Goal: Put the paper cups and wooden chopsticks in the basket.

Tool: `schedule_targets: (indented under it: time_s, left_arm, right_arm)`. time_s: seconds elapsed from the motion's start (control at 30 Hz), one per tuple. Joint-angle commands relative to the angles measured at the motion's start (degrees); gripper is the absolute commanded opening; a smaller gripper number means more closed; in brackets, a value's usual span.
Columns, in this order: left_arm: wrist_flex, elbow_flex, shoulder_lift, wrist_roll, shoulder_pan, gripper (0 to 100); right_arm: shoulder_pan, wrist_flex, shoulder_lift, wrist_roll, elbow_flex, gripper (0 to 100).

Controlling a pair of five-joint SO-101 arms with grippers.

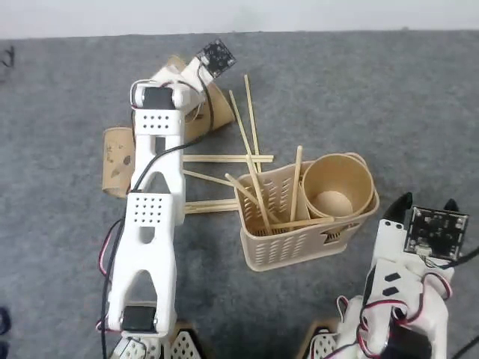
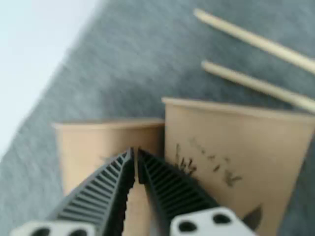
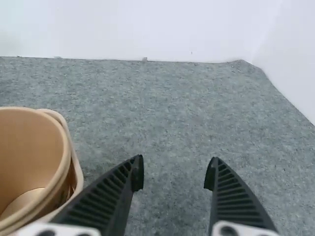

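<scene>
Two brown paper cups lie side by side on the grey mat, one (image 2: 98, 147) beside the other (image 2: 236, 147). My left gripper (image 2: 135, 153) is shut just above where they meet, with nothing seen between its fingers. From above these cups (image 1: 218, 112) are partly hidden under the left arm. A third cup (image 1: 117, 161) lies on its side to the arm's left. Loose wooden chopsticks (image 1: 241, 123) lie between the arm and the beige basket (image 1: 299, 243), which holds stacked cups (image 1: 337, 183) and several chopsticks. My right gripper (image 3: 174, 172) is open over bare mat beside the basket.
More chopsticks (image 1: 224, 158) lie flat left of the basket, and another pair (image 1: 209, 206) sits lower down. Two chopsticks (image 2: 256, 42) lie beyond the cups. The mat's far edge meets a white wall (image 3: 147, 24). Open mat stretches to the right of the basket.
</scene>
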Motion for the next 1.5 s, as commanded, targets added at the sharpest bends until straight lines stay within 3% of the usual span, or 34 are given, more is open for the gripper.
schedule_targets:
  time_s: [0.0, 0.17, 0.33, 0.43, 0.63, 0.73, 0.87, 1.47]
  left_arm:
    - [7.1, -0.3, -2.7, -1.4, 0.1, 1]
    - [12.2, -0.6, -10.6, -1.3, -1.2, 1]
    - [8.5, -0.3, -25.0, 2.2, -2.5, 1]
    - [-3.5, -0.3, -27.3, 3.7, -4.2, 1]
    - [-43.4, 8.4, -14.4, 13.1, -8.6, 1]
    - [-50.3, 12.6, -7.1, 9.3, -8.5, 1]
    - [-46.6, 12.5, -2.6, 7.0, -7.4, 1]
    - [3.3, 9.7, -11.5, 3.3, -1.8, 1]
  right_arm:
    - [0.7, -1.0, 0.3, -0.4, -0.3, 20.8]
    - [0.7, -1.0, 0.3, -0.4, -0.3, 20.8]
    - [0.6, -1.0, 0.3, -0.4, -0.3, 20.8]
    - [0.6, -1.0, 0.3, -0.4, -0.3, 20.8]
    - [0.6, -1.0, 0.3, -0.4, -0.2, 20.8]
    - [0.6, -1.0, 0.3, -0.4, -0.2, 20.8]
    - [0.6, -1.0, 0.3, -0.4, -0.2, 20.8]
    - [0.6, -0.7, 0.3, -0.4, -0.2, 20.8]
